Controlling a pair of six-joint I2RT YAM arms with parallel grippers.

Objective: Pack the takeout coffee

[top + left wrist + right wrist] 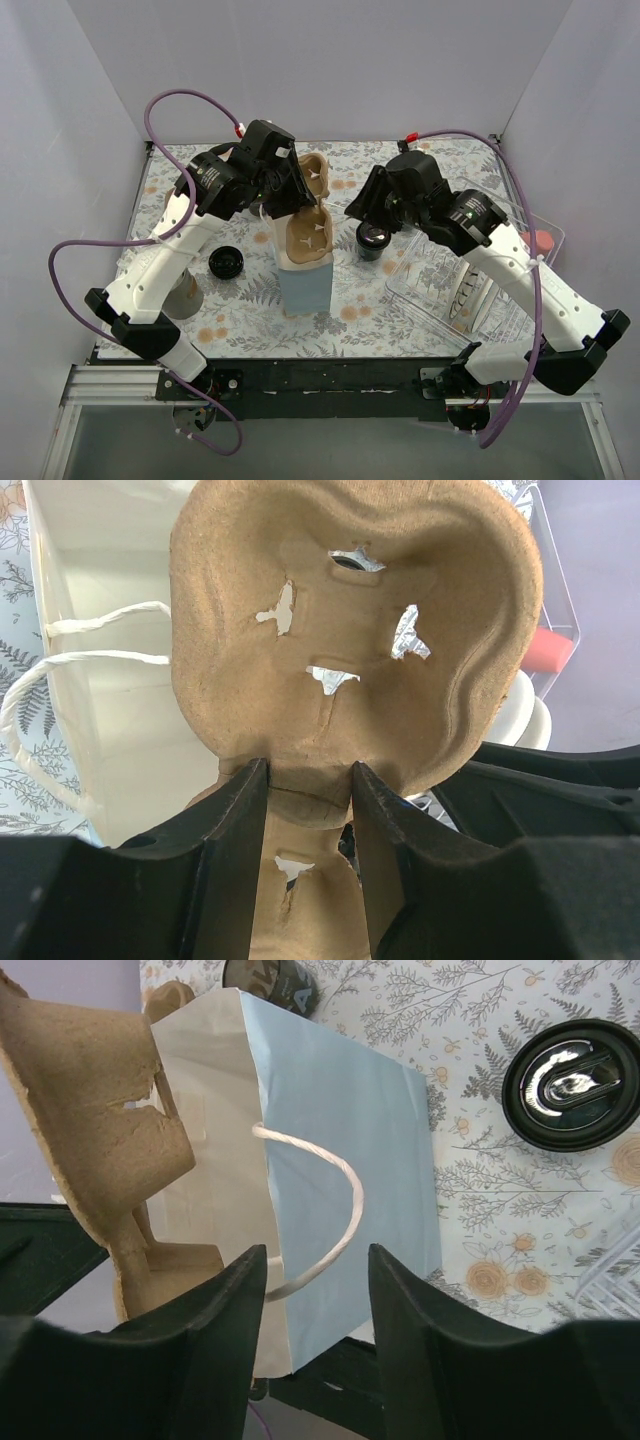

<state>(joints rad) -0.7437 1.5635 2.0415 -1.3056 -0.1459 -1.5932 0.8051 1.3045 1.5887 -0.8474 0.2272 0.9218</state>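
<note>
Near the near-left corner a grey cup (186, 298) stands partly hidden by the left arm, and a clear plastic tub (410, 275) lies along the right edge. Mid-table, the light-blue paper bag (305, 285) stands upright and open. The black-lidded takeout coffee (372, 242) stands on the tabletop just right of the bag, below the right gripper (318, 1255), whose fingers are spread apart. A flat, round black object lies left of the bag. Farther back, the left gripper (307, 775) is clamped on the narrow bridge of a moulded-pulp cup carrier (355, 620), whose lower well sits at the bag mouth.
</note>
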